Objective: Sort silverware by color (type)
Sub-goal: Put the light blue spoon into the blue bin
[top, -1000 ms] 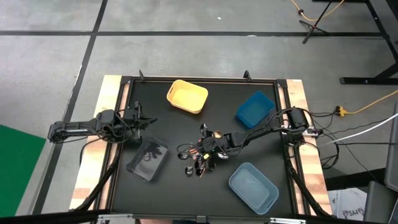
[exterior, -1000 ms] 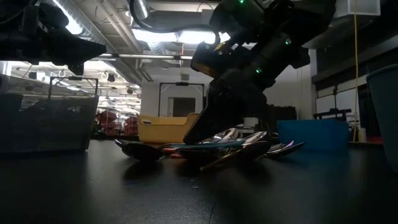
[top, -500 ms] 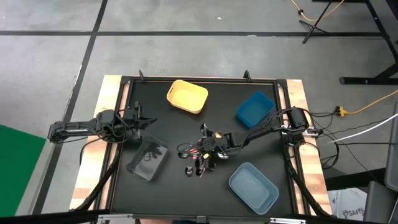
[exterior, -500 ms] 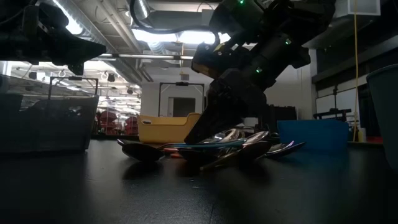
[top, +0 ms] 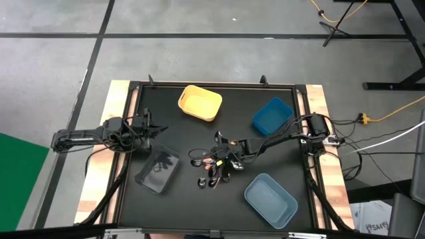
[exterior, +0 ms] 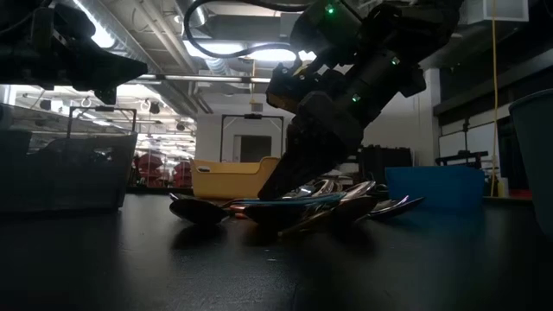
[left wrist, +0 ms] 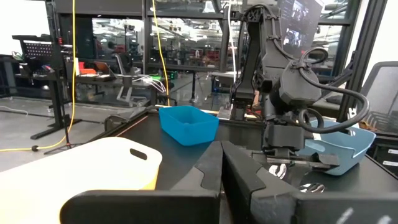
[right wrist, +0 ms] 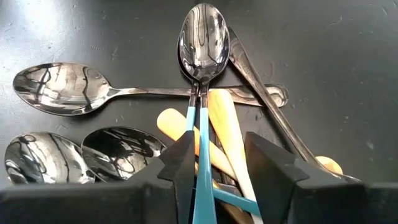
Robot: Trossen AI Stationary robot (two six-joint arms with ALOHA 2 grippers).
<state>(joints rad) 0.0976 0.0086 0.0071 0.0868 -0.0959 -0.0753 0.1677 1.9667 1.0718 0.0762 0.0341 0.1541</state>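
The silverware lies in a loose pile [top: 214, 169] at the table's middle: silver spoons, cream-handled pieces and a spoon with a silver bowl [right wrist: 204, 40] and a light-blue handle. The spoons rest on the black table and across one another. My right gripper [right wrist: 217, 146] reaches into the pile [exterior: 294, 207] from the table's right, its fingers closed around the blue handle and a cream handle. My left gripper [left wrist: 221, 180] waits shut above the table's left edge [top: 147, 128], holding nothing. My right gripper has the blue-handled spoon's handle [right wrist: 200, 140] and a cream handle [right wrist: 225, 134] between its two fingers. One finger [right wrist: 180, 162] lies against the blue handle. The fingers slant down from the table's right and run along the handles. The spoon lies flat on the pile.
Four bins ring the pile: a yellow one [top: 200, 103] at the far middle, a blue one [top: 272, 115] at the far right, a grey-blue one [top: 270, 198] at the near right, and a clear one [top: 158, 168] at the left with dark pieces in it.
My right gripper has stayed over the pile, rolled a little, and drawn its fingers closer together around the handles. The pile has kept its place.
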